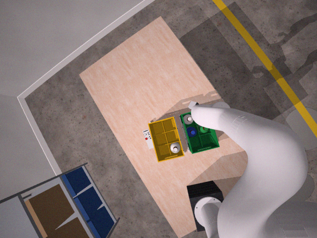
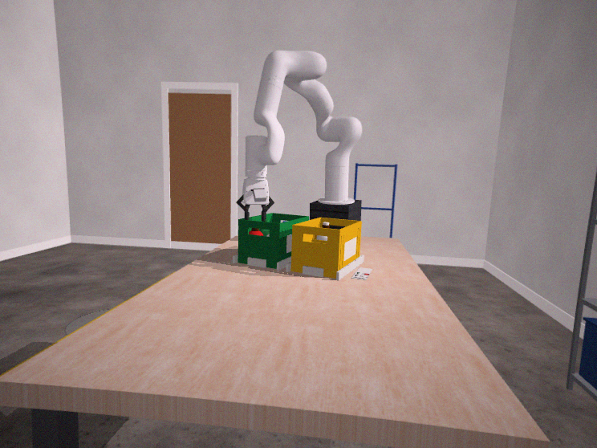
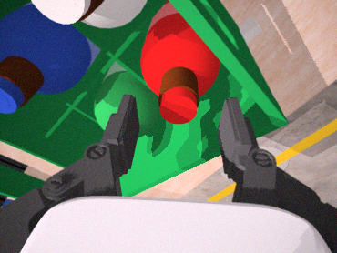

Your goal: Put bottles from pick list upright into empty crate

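The green crate (image 1: 199, 133) holds a red bottle (image 3: 179, 68), a green bottle (image 3: 117, 105), a blue bottle (image 3: 41, 59) and a white bottle (image 3: 86, 9), all upright. The yellow crate (image 1: 165, 138) beside it holds one white bottle (image 1: 174, 147) in a corner cell. The pick list (image 1: 147, 138) lies on the yellow crate's far side and shows a white line and a red line, each marked 1. My gripper (image 3: 178, 112) (image 2: 254, 208) is open, just above the green crate's rim. Its fingers straddle the red bottle's cap without touching it. The left finger partly hides the green bottle.
The arm's black base (image 2: 335, 209) stands at the table's end behind the crates. The arm covers part of the green crate in the overhead view. A blue shelf unit (image 1: 89, 202) stands on the floor off the table. Both crates sit level on the table.
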You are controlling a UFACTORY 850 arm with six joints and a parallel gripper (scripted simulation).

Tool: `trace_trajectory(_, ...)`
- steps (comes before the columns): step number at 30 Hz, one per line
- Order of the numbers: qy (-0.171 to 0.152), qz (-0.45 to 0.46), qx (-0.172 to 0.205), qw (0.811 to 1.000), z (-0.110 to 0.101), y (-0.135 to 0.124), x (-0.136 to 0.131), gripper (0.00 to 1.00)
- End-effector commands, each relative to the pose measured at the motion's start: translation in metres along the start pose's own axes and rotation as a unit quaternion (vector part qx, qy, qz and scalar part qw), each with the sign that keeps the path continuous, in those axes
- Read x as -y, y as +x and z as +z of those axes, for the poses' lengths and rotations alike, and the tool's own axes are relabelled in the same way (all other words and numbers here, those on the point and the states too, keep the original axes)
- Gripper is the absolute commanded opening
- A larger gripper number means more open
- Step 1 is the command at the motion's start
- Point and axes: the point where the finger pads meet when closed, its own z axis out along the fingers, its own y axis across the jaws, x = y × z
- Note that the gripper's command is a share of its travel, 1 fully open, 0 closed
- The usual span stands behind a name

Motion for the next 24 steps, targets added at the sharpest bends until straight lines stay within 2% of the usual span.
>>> trace_trajectory(1, -0.001, 0.000, -0.001, 1.000, 0.005, 0.001, -0.001, 0.65)
trace_trajectory(24, -0.001, 0.000, -0.001, 1.000, 0.027, 0.001, -0.001, 0.65)
